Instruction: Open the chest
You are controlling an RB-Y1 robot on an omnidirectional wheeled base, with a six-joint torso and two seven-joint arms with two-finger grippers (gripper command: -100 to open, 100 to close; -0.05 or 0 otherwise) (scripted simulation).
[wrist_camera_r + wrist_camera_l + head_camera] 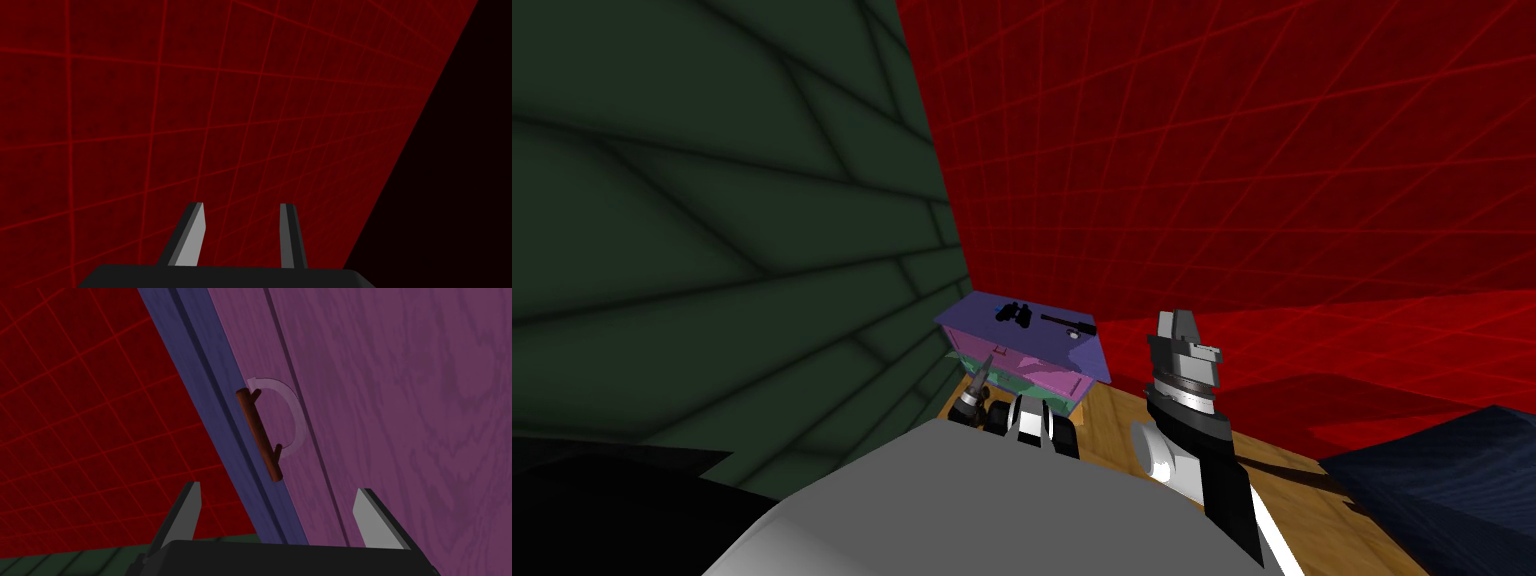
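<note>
Tan wood floor [1112,420] beneath purple chest [1032,350], tucked in the corner between red grid wall [1262,150] and dark green wall [712,200]. Small dark objects [1015,313] on its top. Left gripper [280,488] spread wide, empty, just short of brown bar handle [260,435] straight ahead, beside the chest's blue edge. Right gripper [242,205] raised well apart, narrowly parted, empty.

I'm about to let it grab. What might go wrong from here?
The handle lies ahead of the open left gripper, not between its fingers; closing now would likely grasp nothing. Two dark objects sit on the chest top; a jerky pull may shake them off.
</note>
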